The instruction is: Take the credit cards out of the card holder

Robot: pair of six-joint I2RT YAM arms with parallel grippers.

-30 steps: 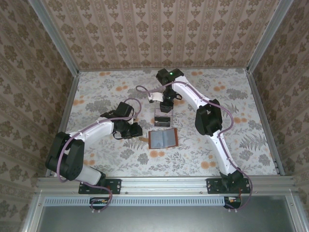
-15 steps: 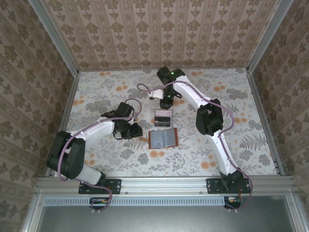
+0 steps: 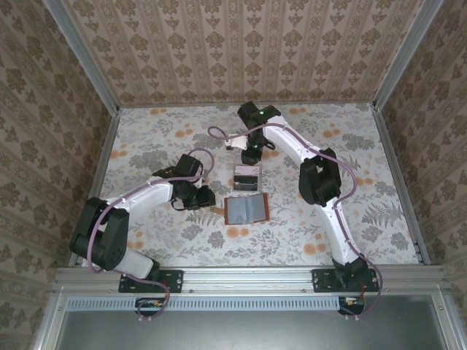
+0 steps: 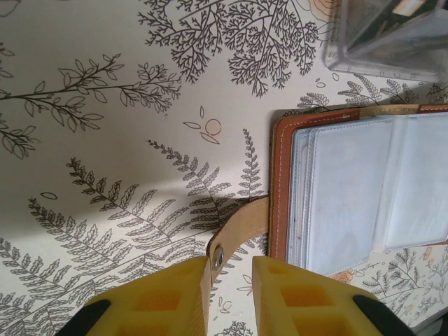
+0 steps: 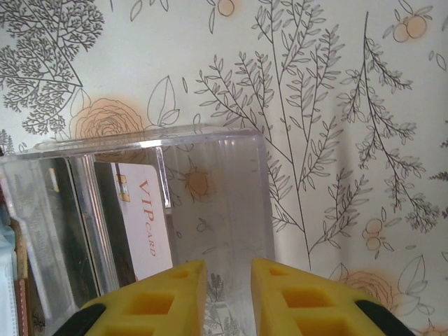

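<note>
Desk [image 3: 146, 138], floral cloth, walled on three sides; both arms reach in from the near edge.

Clear tray [image 5: 140, 143] mid-desk; card holder [image 3: 248, 210] lies open and flat just near of it, brown rim around pale sleeves, strap [image 4: 241, 224] trailing to its left.

Credit cards: one pale card [image 5: 145, 224] marked VIP stands in the tray beside darker ones; whether any remain in the sleeves I cannot tell, though they look pale and bare from the left wrist.

Left claw [image 4: 231, 280]: narrow, fingers almost together, nothing between them; hovers left of the holder, over the strap's snap end.

Right claw [image 5: 228, 287]: narrow, empty; hangs at the far side of the tray, above its wall.

Risks, as judged:
- right claw sits close over the tray wall; a low pass toward the holder could clip it and tip the cards out;
- holder is light and nothing pins it; tugging at a sleeve would likely drag it across the cloth;
- a card hidden behind the cloudy sleeves could be missed.
</note>
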